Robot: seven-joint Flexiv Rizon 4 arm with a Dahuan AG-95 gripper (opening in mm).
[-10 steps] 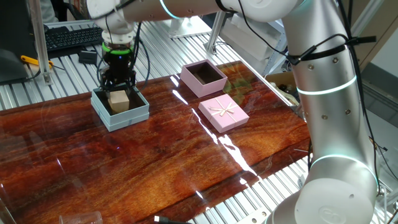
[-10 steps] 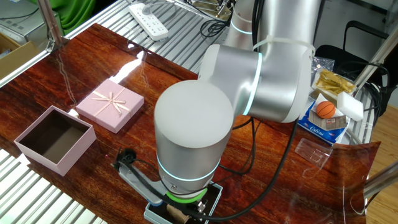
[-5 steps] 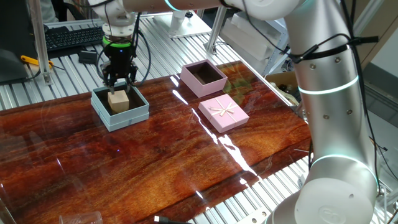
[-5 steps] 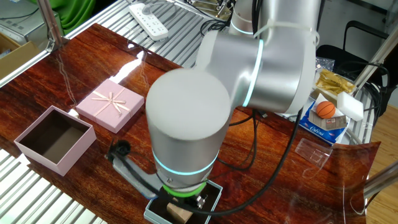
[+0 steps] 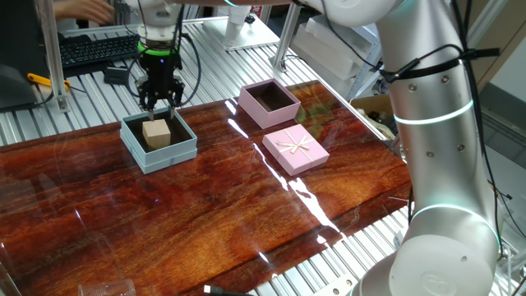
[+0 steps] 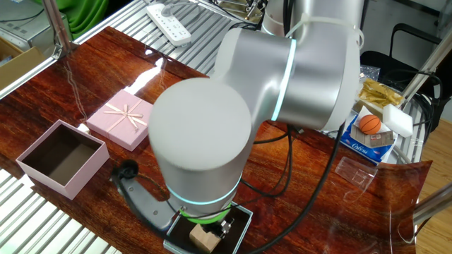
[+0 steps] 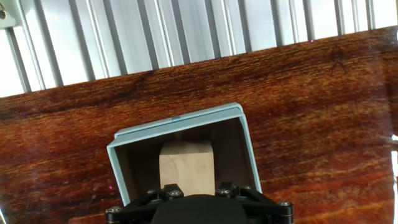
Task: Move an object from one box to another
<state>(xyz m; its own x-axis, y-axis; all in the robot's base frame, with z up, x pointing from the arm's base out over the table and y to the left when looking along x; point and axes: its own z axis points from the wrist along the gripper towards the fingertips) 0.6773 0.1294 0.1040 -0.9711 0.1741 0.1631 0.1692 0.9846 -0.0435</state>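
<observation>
Risen clear since a second ago, my pincer (image 5: pixel 159 102) released and empty, wooden cube (image 5: pixel 156 131) directly below, inside blue-grey box (image 5: pixel 182 146), pink box (image 5: pixel 283 111) at three o'clock.

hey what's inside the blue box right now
A small wooden cube sits inside the blue box, with the gripper just above it. The cube hides the floor under it.

cube (image 5: pixel 156 131) in blue box (image 5: pixel 182 150) | hand (image 5: pixel 159 104) above
</observation>
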